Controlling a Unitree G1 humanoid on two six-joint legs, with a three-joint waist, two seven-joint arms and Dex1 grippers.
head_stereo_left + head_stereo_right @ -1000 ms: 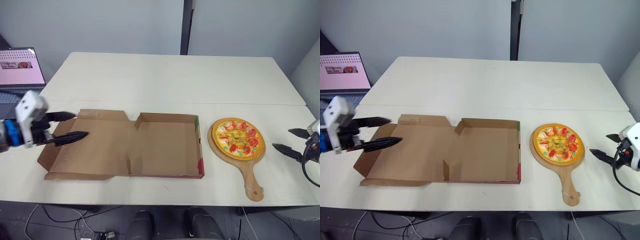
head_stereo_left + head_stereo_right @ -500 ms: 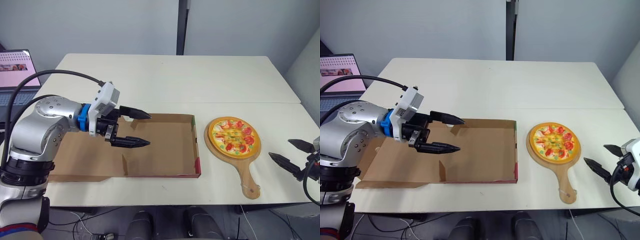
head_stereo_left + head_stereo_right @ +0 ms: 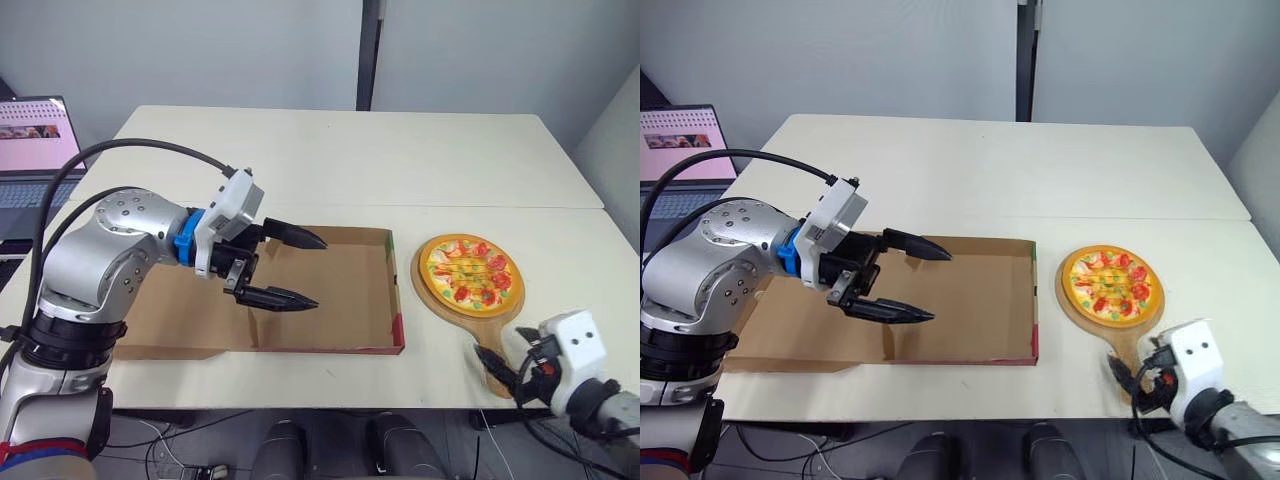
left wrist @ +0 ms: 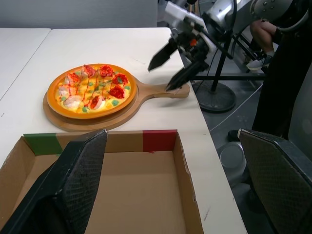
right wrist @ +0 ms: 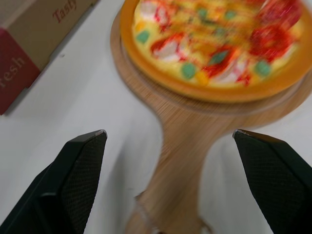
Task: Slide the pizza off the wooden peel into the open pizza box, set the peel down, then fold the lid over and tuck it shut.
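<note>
Though partly blocked by right gripper [image 4: 160,77], can see peel handle [image 5: 180,161] between its wide-spread fingers [image 5: 73,185], untouched; left gripper [image 3: 321,272] likewise spread, empty, over box [image 3: 396,290].

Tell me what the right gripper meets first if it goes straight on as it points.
The peel handle: it lies straight ahead, centred before the open right gripper, with the pizza beyond. How high the gripper is over the handle is unclear.

Bright, even overhead light washes the white table [image 3: 330,150]. Soft thin shadows hug the pizza box [image 3: 345,300] and wooden peel [image 3: 484,332] near the front edge; the laptop screen [image 3: 35,132] glows.
</note>
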